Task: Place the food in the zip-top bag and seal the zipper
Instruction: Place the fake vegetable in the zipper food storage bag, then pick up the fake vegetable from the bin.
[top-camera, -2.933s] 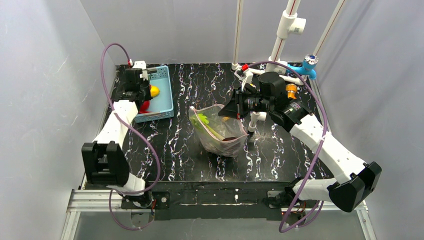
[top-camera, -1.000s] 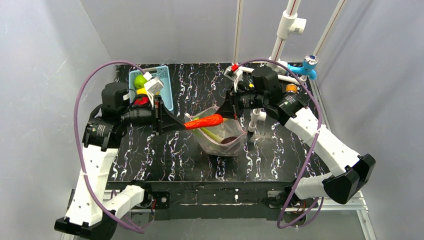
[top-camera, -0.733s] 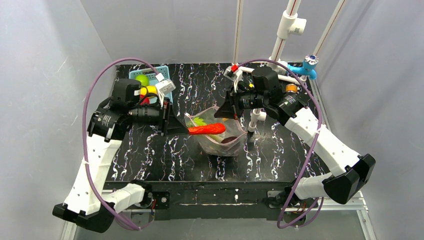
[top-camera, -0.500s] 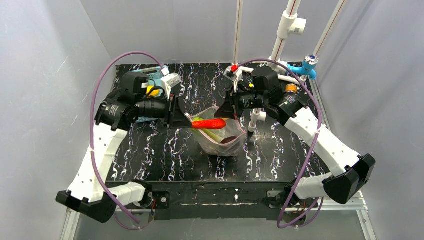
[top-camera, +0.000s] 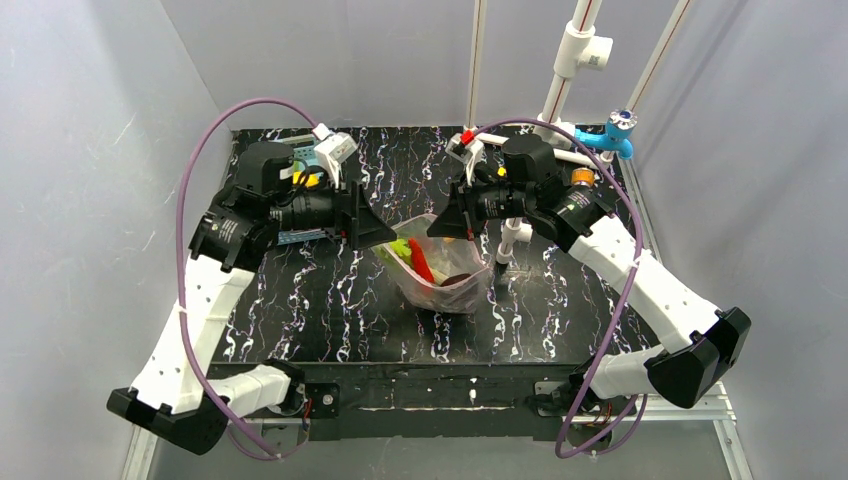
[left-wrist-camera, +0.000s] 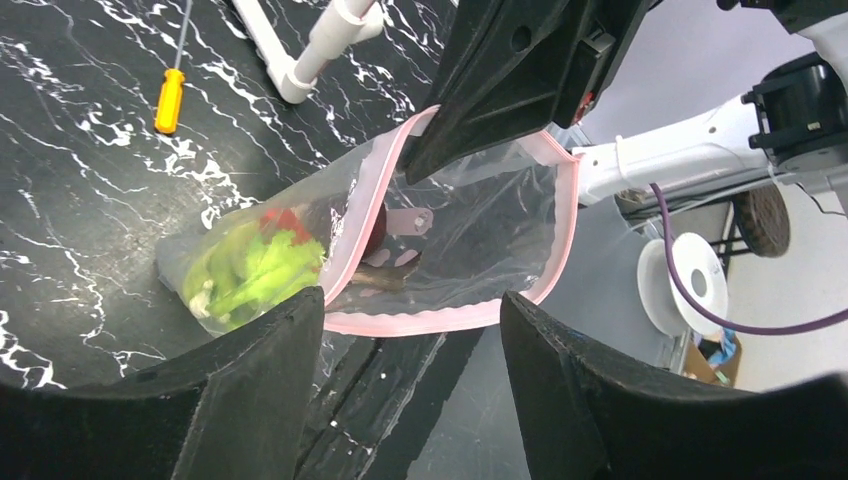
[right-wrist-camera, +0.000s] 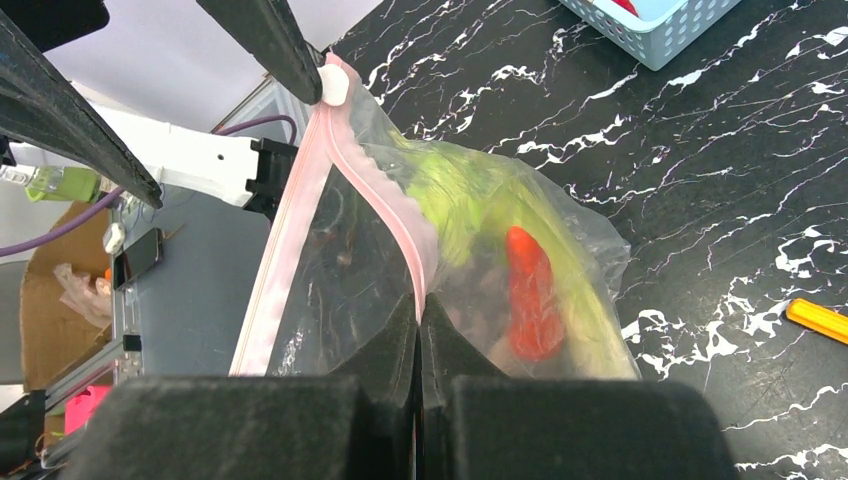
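Note:
The clear zip-top bag (top-camera: 445, 270) stands mouth-up in the middle of the table. My right gripper (top-camera: 441, 226) is shut on its pink zipper (right-wrist-camera: 400, 225) at the far rim, holding the mouth apart. Inside lie a red chili (right-wrist-camera: 530, 295), the green leek (left-wrist-camera: 250, 270) and a dark red piece (top-camera: 462, 279). My left gripper (top-camera: 377, 233) hovers just left of the mouth, open, with nothing between its fingers (left-wrist-camera: 255, 385). The near rim of the zipper (left-wrist-camera: 440, 320) curves between them.
A light blue basket (top-camera: 296, 237) sits at the back left, mostly hidden by my left arm, with a yellow fruit (top-camera: 312, 181) showing. An orange-handled tool (left-wrist-camera: 168, 100) lies beside a white pipe stand (top-camera: 508, 240) to the right of the bag.
My left gripper carried the red chili over the bag mouth, then opened. The chili has dropped inside the bag. The right gripper has kept its hold on the rim.

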